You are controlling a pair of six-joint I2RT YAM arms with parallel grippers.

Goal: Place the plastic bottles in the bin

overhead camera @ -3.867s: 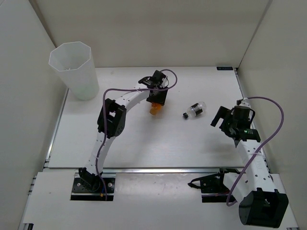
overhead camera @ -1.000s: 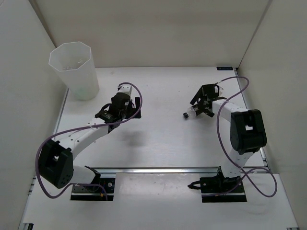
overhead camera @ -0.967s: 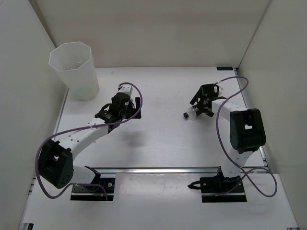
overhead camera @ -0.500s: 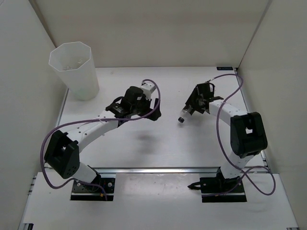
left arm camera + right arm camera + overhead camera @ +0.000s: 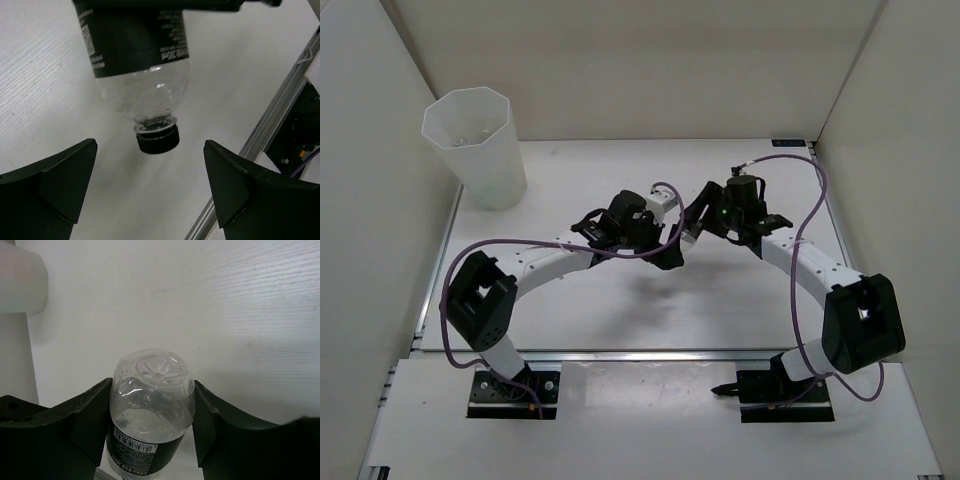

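A clear plastic bottle with a black label (image 5: 151, 405) is held off the table, clamped across its body by my shut right gripper (image 5: 151, 416). In the top view the right gripper (image 5: 696, 226) holds this bottle (image 5: 688, 237) over the table's middle. The left wrist view shows the same bottle (image 5: 140, 55) hanging with its black cap (image 5: 157, 139) downward. My left gripper (image 5: 150, 187) stands open just below the cap and touches nothing; from above it (image 5: 669, 252) sits right beside the right one. The bin (image 5: 485, 170) stands at the far left corner. Other bottles do not show.
White enclosure walls close the table at the back and on both sides. An aluminium rail (image 5: 650, 355) runs along the near edge and shows in the left wrist view as the rail (image 5: 280, 107). Both arms' purple cables loop over the table.
The right gripper shut on the bottle at the right, lifted it and carried it left to the centre. The left arm rose, its gripper opening wider, to below the cap.
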